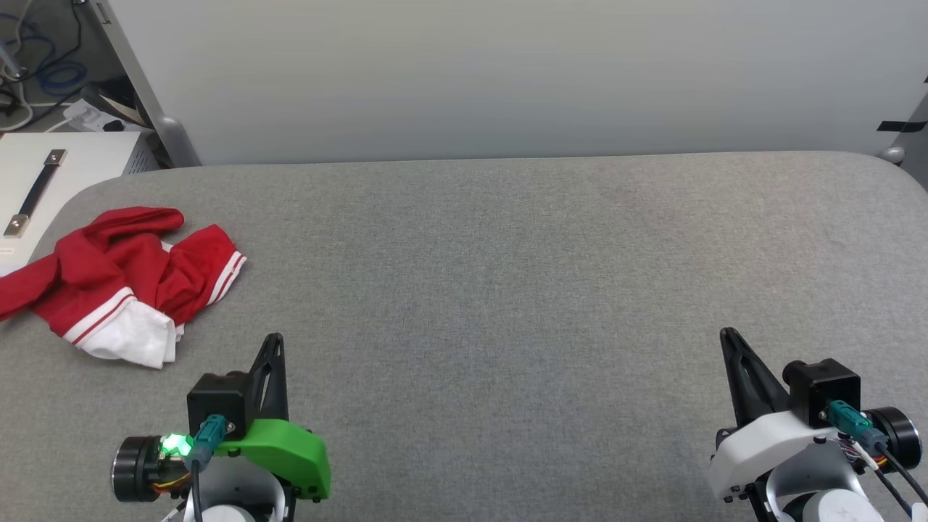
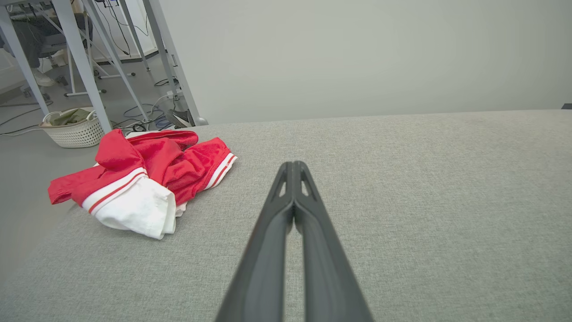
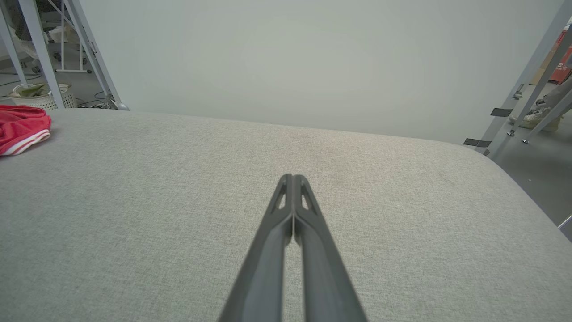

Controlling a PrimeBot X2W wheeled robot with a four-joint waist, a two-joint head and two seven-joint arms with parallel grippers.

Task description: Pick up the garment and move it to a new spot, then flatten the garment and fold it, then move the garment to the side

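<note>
The garment (image 1: 116, 279) lies crumpled at the table's far left edge, red with a white sleeve and red-and-white striped trim; part of it hangs over the edge. The left wrist view has the garment (image 2: 143, 176) up and to the left of my fingers, and the right wrist view catches the garment (image 3: 20, 127) at its left border. My left gripper (image 1: 274, 339) is shut and empty, near the front edge, right of and nearer than the garment. My right gripper (image 1: 726, 333) is shut and empty at the front right, far from it.
The grey fabric table (image 1: 507, 290) spreads wide between the grippers. A pale wall (image 1: 507, 72) stands behind it. A white cabinet (image 1: 65, 167) with a handle sits off the far left corner. A white basket (image 2: 73, 127) and metal frame legs (image 2: 80, 58) stand on the floor.
</note>
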